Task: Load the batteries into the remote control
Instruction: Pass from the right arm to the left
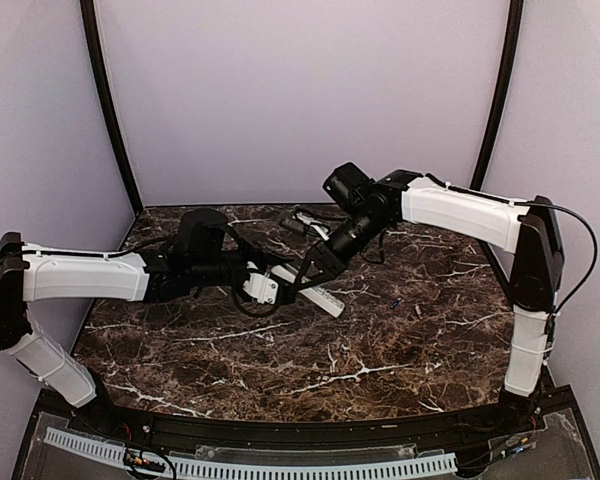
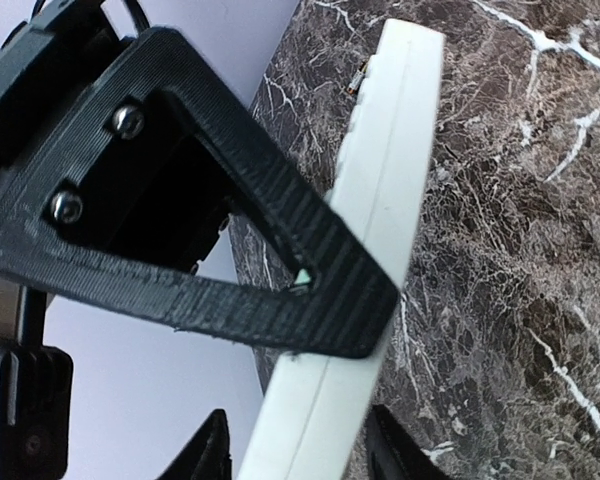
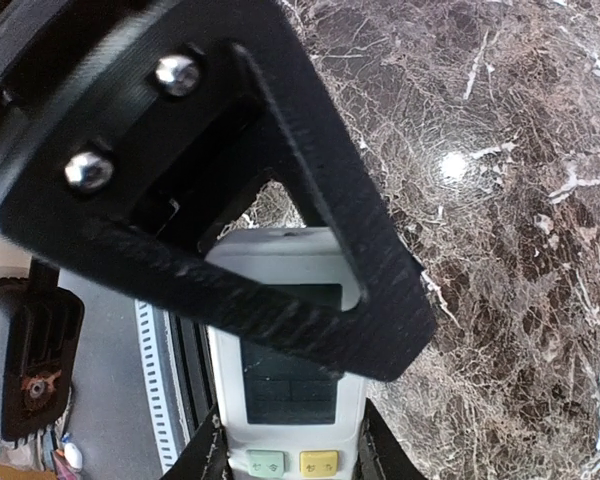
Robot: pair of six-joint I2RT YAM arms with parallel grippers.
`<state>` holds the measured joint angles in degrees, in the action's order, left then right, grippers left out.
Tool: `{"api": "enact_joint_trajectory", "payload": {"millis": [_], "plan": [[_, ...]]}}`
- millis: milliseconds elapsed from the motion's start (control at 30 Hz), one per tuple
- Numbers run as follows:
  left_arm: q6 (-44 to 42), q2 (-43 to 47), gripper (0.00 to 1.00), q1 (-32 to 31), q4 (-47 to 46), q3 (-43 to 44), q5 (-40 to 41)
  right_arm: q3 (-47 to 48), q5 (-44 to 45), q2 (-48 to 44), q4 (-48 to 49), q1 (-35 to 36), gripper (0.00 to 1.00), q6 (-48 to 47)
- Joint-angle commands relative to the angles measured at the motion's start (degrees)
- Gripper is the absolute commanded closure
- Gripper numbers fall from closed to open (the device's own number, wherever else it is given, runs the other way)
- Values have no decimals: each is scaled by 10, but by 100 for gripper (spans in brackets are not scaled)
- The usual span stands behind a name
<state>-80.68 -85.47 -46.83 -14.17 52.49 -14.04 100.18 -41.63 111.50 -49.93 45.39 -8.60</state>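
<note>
Remote control (image 2: 390,180) between both grippers at mid-table

Remote control is held near the middle of the dark marble table (image 1: 380,380), where the two arms meet. In the overhead view it shows as a white bar slanting down to the right. It is lifted off the stone.

The right gripper (image 3: 290,455) is clamped on the remote control. Its two fingertips press against the long edges of the white body, with the face turned to the wrist camera. That view shows the dark display window (image 3: 290,385) and, below it, a green button (image 3: 265,462) and a yellow button (image 3: 318,462).

The left gripper (image 2: 300,455) straddles the remote control the other way, across its thickness. Its camera looks along the narrow side, where a seam runs the length of the casing. One fingertip lies close to each broad face. They are standing just off the casing.

Each wrist view also catches a black triangular finger of the other gripper lying across the white body.
</note>
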Motion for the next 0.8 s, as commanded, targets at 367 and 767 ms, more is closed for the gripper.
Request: {"api": "enact_joint_trajectory", "payload": {"millis": [367,767], "plan": [[152,51,100,-8,-13,9,-28,38,45,-19,-27,6,62,-40],[670,65,100,16,26,60,-74,-57,102,-199,153,-58,1,-28]]}}
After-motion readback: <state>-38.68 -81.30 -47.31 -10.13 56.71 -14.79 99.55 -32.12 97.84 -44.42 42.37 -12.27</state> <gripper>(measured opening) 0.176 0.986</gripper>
